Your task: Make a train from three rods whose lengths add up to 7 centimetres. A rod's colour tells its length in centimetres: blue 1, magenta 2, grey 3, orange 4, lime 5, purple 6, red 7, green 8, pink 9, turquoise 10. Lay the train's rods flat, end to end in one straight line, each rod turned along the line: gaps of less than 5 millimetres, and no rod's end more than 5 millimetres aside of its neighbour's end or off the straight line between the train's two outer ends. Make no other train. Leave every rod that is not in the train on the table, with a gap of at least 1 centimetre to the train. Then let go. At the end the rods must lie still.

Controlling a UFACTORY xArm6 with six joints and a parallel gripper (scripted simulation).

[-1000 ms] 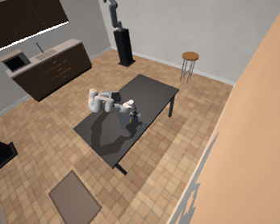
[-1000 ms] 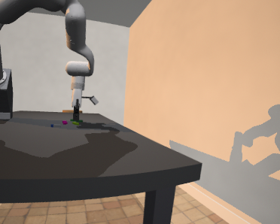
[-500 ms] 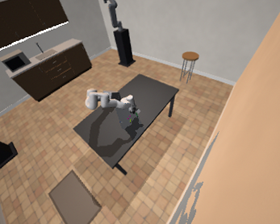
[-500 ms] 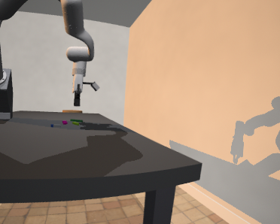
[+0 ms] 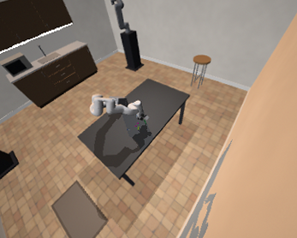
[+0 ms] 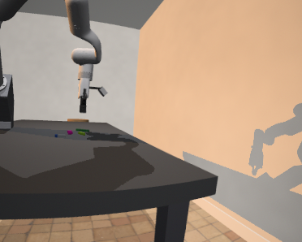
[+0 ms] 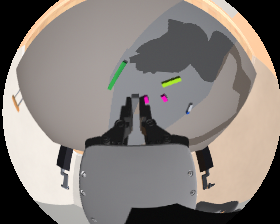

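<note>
My gripper hangs above the table, its fingers nearly together. A small dark grey piece, apparently a grey rod, shows between the fingertips; its length is hidden. Two magenta rods lie apart on the table, the first close beside the right fingertip in the wrist view. A lime rod lies beyond them. A green rod lies at the left, aslant. A blue rod lies at the right, touching or close beside a light grey rod.
The dark table bears the rods near the arm's shadow. Its front edge runs across the exterior view. A stool, a kitchen counter and a second arm on a black pedestal stand away from the table.
</note>
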